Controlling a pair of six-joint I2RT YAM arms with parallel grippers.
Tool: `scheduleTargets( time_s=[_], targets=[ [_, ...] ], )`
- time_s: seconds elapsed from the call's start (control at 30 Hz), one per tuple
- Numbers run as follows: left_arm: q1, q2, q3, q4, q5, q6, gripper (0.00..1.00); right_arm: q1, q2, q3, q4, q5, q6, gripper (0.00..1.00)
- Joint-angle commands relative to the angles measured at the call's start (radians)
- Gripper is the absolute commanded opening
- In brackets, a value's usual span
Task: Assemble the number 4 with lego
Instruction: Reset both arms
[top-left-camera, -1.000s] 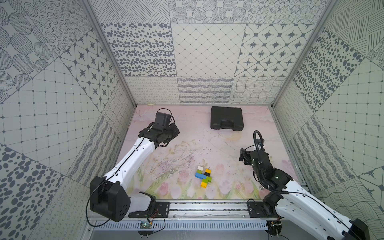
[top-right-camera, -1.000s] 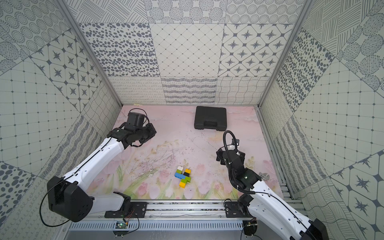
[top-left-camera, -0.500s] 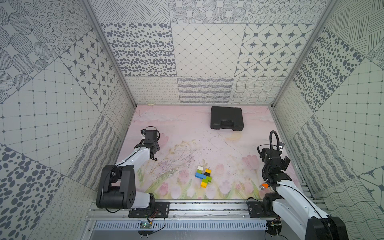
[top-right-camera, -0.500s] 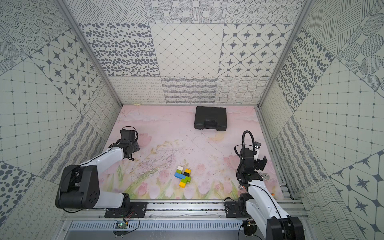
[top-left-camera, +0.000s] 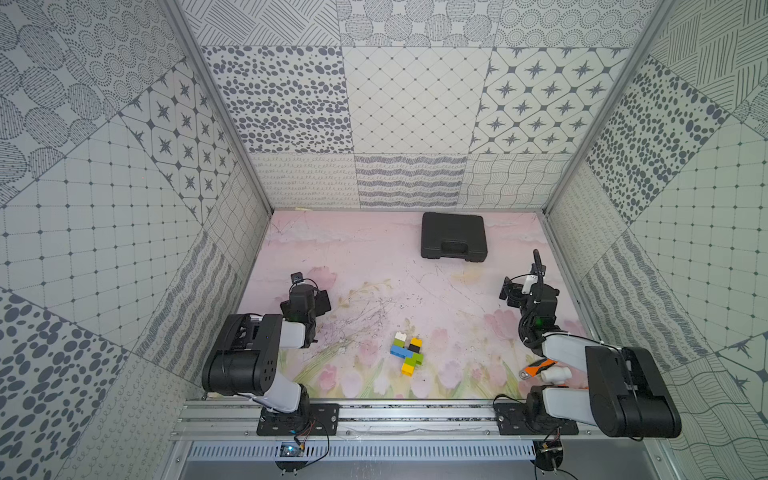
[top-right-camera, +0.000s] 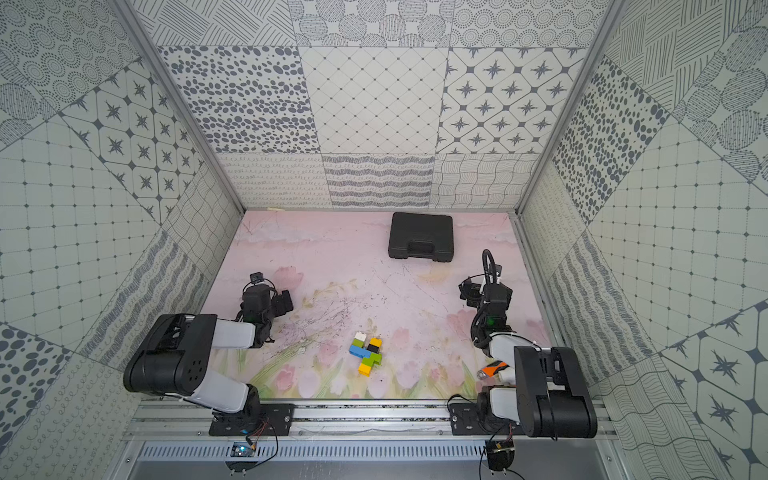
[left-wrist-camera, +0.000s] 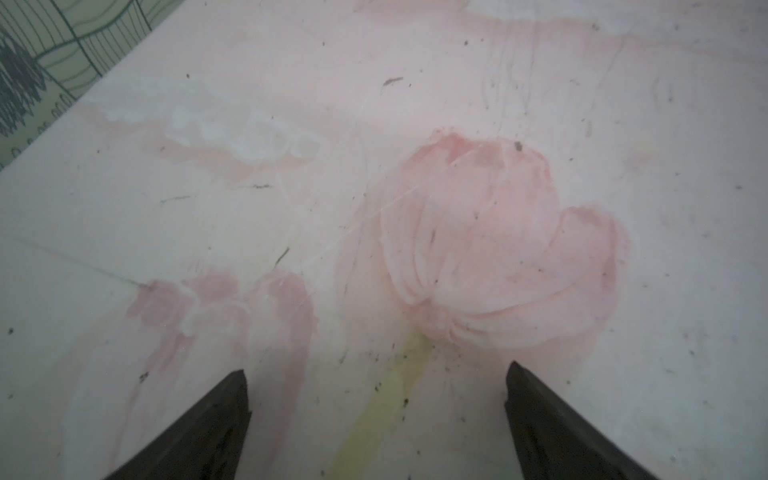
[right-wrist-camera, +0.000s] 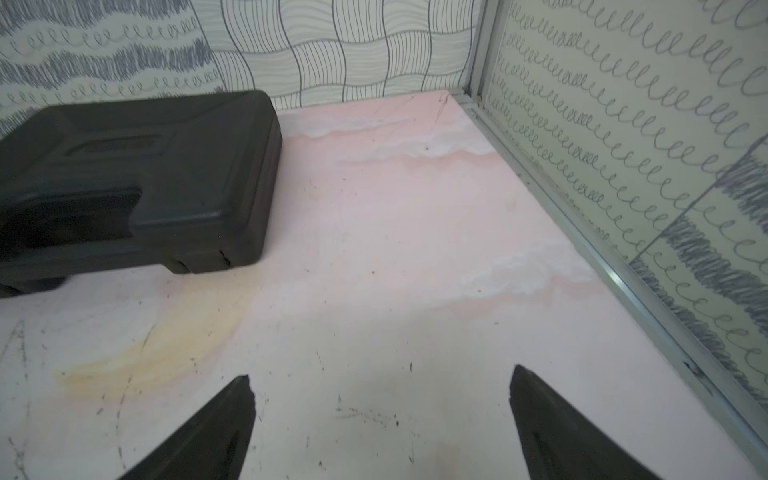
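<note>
Top views alone show the number 4 (top-left-camera: 408, 353).

- From my station I see a booth closed on three sides: the back wall (top-left-camera: 407, 124), left wall (top-left-camera: 95, 216) and right wall (top-left-camera: 681, 216). All are papered in a grey-on-white patchwork of dots, stars, grids, waves and hatching.
- Bare metal posts (top-left-camera: 216, 112) run up the two rear corners.
- The tabletop (top-left-camera: 365, 257) is a pale pink mat printed with tulips and green stems, scuffed with dark scratches near its middle.
- A metal rail (top-left-camera: 407, 415) crosses the near edge, with a slotted grille (top-left-camera: 395, 451) below it.
- Up close, one tulip print (left-wrist-camera: 498, 249) is flecked with dark specks.
- Light falls soft and even.
</note>
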Motion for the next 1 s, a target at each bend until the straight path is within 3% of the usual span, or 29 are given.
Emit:
scheduleTargets(
  time_s=[0.0,0.03,0.1,0.17,0.23,0.3,0.37,0.43,0.97],
  targets=[
    [-0.005,0.035,0.044,0.264,0.105,0.111,0.99,0.014,0.095,-0.035,0.298,-0.091,-0.006,0.99],
    [-0.004,0.022,0.067,0.19,0.121,0.104,0.99,0.033,0.167,-0.057,0.409,-0.088,-0.029,0.99],
    [-0.006,0.038,0.054,0.242,0.118,0.12,1.0,0.052,0.307,-0.067,0.609,-0.058,-0.046,0.99],
    [-0.006,0.025,0.065,0.193,0.117,0.105,0.99,0.052,0.208,0.015,0.283,-0.085,-0.05,0.99],
    [-0.009,0.034,0.059,0.225,0.108,0.119,1.0,0.051,0.274,0.094,0.258,-0.101,-0.053,0.99],
    [-0.018,0.031,0.064,0.206,0.084,0.118,0.99,0.04,0.227,0.121,0.128,-0.121,-0.05,0.99],
    [-0.023,0.031,0.064,0.213,0.077,0.121,1.0,0.04,0.259,0.096,0.227,-0.114,-0.045,0.99],
    [-0.023,0.037,0.062,0.224,0.074,0.127,1.0,0.04,0.234,0.114,0.147,-0.12,-0.051,0.99],
    [-0.037,0.036,0.062,0.224,0.057,0.137,1.0,0.057,0.239,0.114,0.158,-0.1,-0.067,0.99]
  ],
)
